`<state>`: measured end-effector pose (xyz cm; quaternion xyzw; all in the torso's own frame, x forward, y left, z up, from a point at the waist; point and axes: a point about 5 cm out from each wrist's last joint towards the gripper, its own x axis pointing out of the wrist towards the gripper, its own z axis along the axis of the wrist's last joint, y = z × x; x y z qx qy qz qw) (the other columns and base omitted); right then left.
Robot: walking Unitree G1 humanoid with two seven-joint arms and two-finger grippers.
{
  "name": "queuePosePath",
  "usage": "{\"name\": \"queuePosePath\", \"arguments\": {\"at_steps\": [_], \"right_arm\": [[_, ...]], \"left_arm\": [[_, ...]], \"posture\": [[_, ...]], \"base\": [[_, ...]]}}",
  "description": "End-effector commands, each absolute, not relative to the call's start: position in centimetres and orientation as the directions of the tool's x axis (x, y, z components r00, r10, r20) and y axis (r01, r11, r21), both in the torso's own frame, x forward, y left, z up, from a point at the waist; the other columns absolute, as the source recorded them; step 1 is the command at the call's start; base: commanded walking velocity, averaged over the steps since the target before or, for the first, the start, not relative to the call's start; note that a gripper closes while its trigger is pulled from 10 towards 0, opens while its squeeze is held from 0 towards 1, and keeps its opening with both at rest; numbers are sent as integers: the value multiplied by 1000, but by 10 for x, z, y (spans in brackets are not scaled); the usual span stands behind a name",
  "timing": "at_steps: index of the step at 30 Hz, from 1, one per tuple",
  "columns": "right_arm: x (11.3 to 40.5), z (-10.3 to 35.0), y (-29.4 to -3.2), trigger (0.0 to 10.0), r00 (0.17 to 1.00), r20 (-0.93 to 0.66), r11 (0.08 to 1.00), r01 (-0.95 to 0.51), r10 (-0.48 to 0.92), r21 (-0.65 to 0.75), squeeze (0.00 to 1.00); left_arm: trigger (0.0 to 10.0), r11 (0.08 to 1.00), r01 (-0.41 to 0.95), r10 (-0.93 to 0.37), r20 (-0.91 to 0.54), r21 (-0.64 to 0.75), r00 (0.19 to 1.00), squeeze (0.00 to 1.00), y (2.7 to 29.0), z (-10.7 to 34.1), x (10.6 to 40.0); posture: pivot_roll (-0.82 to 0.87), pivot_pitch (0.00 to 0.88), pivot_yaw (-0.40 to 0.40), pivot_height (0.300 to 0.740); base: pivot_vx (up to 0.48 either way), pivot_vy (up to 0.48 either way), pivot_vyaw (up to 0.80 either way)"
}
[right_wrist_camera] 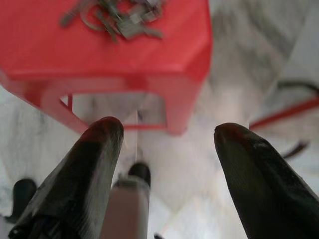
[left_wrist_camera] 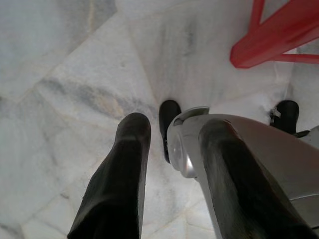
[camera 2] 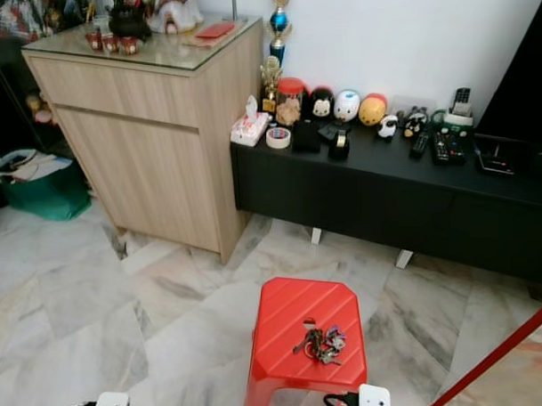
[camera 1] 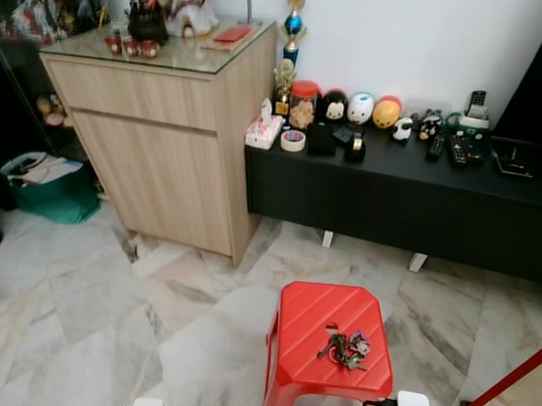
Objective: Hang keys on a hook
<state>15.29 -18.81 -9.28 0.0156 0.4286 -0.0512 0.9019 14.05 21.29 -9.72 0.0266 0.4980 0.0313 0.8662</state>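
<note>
The bunch of metal keys on their rings [camera 1: 344, 347] lies in a loose heap on the seat of the red plastic stool [camera 1: 308, 322], toward its near right part, directly in front of the robot and low down. Seen along the right end effector [right_wrist_camera: 167, 144], whose two black fingers stand well apart with nothing between them, the keys sit ahead of and above the fingertips, over the stool's near edge; the heap spreads roughly across the line of approach. The left end effector [left_wrist_camera: 172, 137] hangs over bare marble floor [camera 1: 89, 304] to the stool's left, its fingers also apart and empty, so the right arm looks the nearer one for the pick. No hook can be made out. To the left stands a green bag [camera 1: 53, 191] holding papers.
</note>
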Motion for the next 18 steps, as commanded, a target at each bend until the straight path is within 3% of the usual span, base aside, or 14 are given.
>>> {"name": "queuePosePath", "arguments": {"at_steps": [1, 3, 4, 5, 6, 12, 18], "right_arm": [[158, -90, -188, 10000, 659, -747, 995, 97, -87, -30, 0], [161, -87, -187, 10000, 689, -718, 994, 102, -95, -34, 0], [180, -77, -189, 10000, 743, -663, 995, 101, -92, -26, 0], [227, -45, -190, 10000, 865, -496, 997, 81, -79, -18, 0], [240, -35, -189, 10000, 894, -441, 997, 71, -72, -20, 0], [247, -24, -184, 10000, 934, -353, 998, 61, -58, -3, 0], [244, -26, -185, 10000, 934, -352, 998, 66, -58, 11, 0]], "left_arm": [[10000, 995, -42, 103, -854, 94, 510, 0, 220, -95, 141], [10000, 994, -45, 105, -851, 95, 514, 0, 221, -95, 141], [10000, 994, -42, 106, -851, 98, 514, 0, 222, -95, 141], [10000, 994, -39, 108, -849, 102, 517, 0, 222, -94, 142], [10000, 994, -39, 109, -848, 104, 518, 0, 223, -94, 142], [10000, 991, -73, 131, -803, 109, 581, 0, 230, -88, 150], [10000, 979, -162, 204, -639, 124, 742, 0, 254, -62, 183]], "posture": [[31, 0, -13, 740], [20, 0, -8, 740], [12, 0, -5, 740], [3, 0, -2, 740], [-1, 0, 1, 740], [1, 0, 3, 740], [28, 0, -9, 740]], "base": [[0, 0, 0], [0, 0, 0], [0, 0, 0], [0, 0, 0], [0, 0, 0], [0, 0, 0], [0, 0, 0]]}}
